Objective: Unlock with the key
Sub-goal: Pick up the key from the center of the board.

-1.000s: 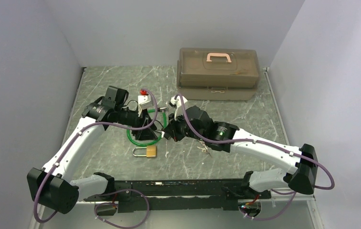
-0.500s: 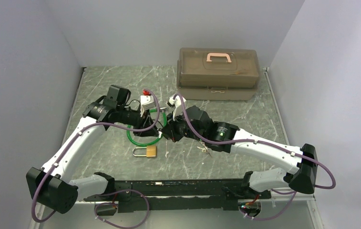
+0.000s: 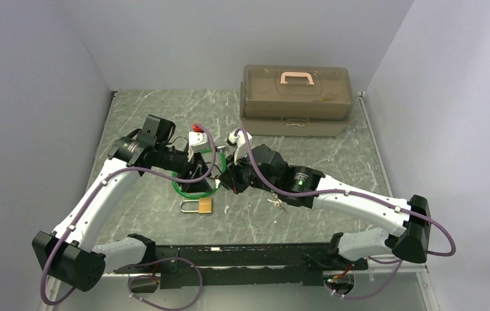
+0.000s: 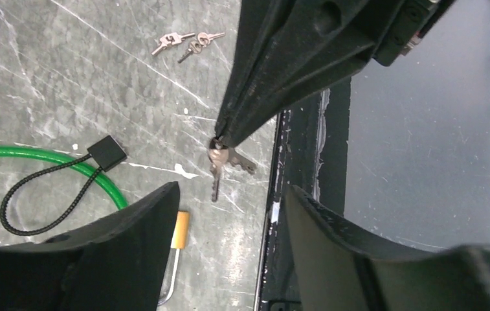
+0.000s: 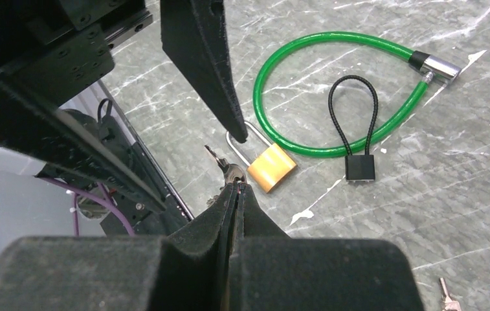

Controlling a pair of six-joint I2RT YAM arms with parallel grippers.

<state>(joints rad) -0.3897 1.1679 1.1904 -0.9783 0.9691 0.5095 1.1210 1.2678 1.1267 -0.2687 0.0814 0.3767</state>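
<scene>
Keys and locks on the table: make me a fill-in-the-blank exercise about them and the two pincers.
1. The right pincer is shut on a small bunch of ____.
2. The left pincer stands ____ and holds nothing.
3. The cable lying near the brass padlock is ____ in colour.
4. The box at the back has a ____ handle.
Missing words: keys, open, green, pink.

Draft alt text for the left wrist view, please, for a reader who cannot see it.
The right gripper, shut, pinches the key bunch just ahead of the open left gripper. On the marbled table lie a green cable lock, a brass padlock and spare keys.
</scene>
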